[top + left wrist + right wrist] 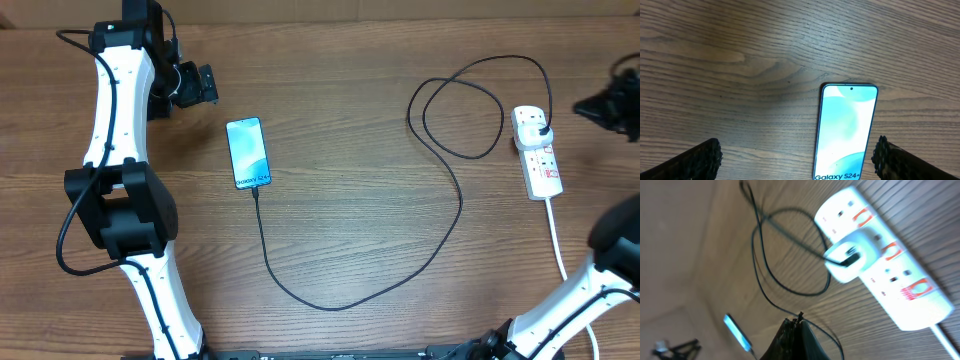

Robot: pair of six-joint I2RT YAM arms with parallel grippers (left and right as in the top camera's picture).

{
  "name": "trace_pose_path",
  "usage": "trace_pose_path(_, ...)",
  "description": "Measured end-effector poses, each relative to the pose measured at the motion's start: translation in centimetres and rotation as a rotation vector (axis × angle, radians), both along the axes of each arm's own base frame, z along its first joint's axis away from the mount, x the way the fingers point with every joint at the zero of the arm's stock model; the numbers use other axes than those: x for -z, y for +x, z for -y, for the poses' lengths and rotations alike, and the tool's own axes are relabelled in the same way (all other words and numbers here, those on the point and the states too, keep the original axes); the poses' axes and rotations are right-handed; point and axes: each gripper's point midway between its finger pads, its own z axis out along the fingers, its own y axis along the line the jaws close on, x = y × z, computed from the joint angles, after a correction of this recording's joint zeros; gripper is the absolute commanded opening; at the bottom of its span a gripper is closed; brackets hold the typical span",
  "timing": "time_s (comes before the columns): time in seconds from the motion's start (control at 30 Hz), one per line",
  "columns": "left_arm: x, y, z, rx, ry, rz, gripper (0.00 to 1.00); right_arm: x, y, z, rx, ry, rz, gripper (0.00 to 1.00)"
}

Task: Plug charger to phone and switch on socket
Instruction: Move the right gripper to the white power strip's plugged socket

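Note:
The phone lies flat left of the table's centre with its light-blue screen lit. It also shows in the left wrist view. The charger cable runs from the phone's near end, curves right, loops, and ends at a plug seated in the socket strip. The cable tip meets the phone's edge. My left gripper is open and empty, up and left of the phone. My right gripper is shut and empty, raised just right of the socket.
The socket's thick white cord runs toward the front right edge. The cable loop lies on the wood left of the strip. Both arm bases stand at the front edge.

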Motion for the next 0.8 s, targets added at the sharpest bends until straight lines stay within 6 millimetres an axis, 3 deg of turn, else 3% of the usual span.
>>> trace_pose_path(0.17,0.0,0.0,0.0,0.0,0.0,0.0,1.0,-0.1,-1.4,4.3,0.106,0.032,0.066,0.04)
trace_pose_path(0.3,0.0,0.0,0.0,0.0,0.0,0.0,1.0,2.2,-2.6,6.0,0.167,0.081,0.083,0.04)
trace_pose_path(0.53,0.0,0.0,0.0,0.0,0.0,0.0,1.0,8.0,-2.8,4.7,0.203,0.137,0.019,0.04)
trace_pose_path(0.8,0.0,0.0,0.0,0.0,0.0,0.0,1.0,10.6,-2.7,4.2,0.252,0.155,-0.012,0.04)
